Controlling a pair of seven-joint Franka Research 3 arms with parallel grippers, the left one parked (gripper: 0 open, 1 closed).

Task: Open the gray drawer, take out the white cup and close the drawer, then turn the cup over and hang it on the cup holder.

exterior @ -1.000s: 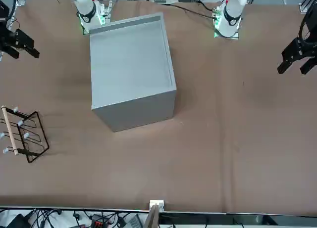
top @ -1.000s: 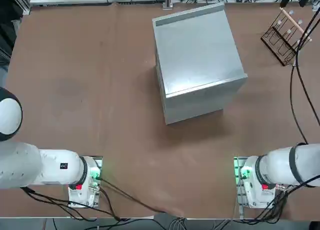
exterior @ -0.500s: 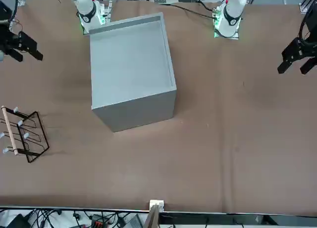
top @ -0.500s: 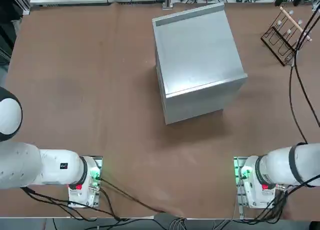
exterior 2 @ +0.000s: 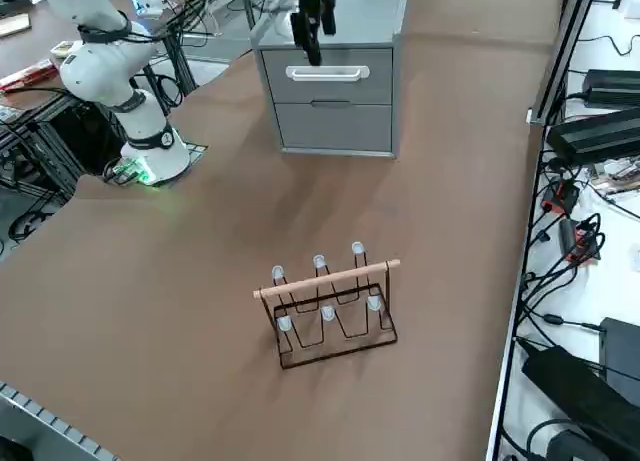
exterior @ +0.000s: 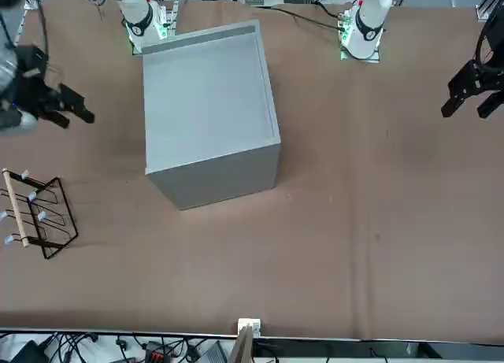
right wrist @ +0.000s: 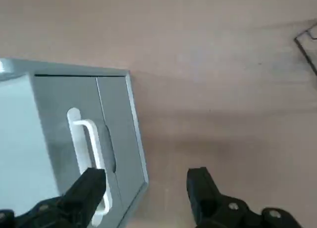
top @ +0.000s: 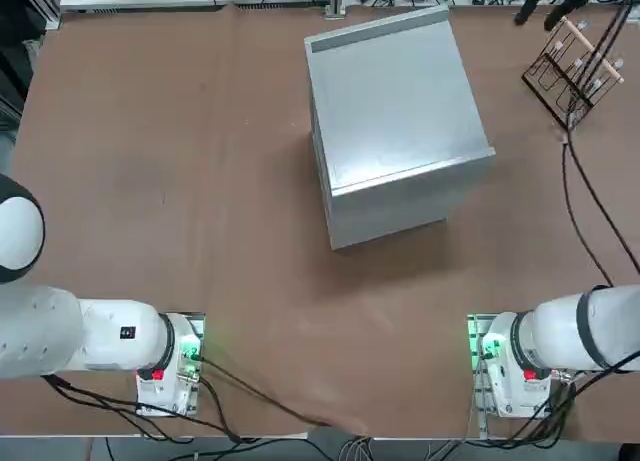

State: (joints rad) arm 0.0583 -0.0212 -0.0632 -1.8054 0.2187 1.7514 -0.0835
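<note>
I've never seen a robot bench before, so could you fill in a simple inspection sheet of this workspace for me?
Surface: brown tabletop, faint marks
Cabinet: gray, both drawers shut, white handle on the upper
Cup holder: dark wire rack with wooden bar, no cup on it
Cup: nothing seen
Clutter: nothing seen
Right gripper: jaws open, above the table near the cabinet
Cables: black, by the arm bases
Surroundings: more cables on a white bench beyond
</note>
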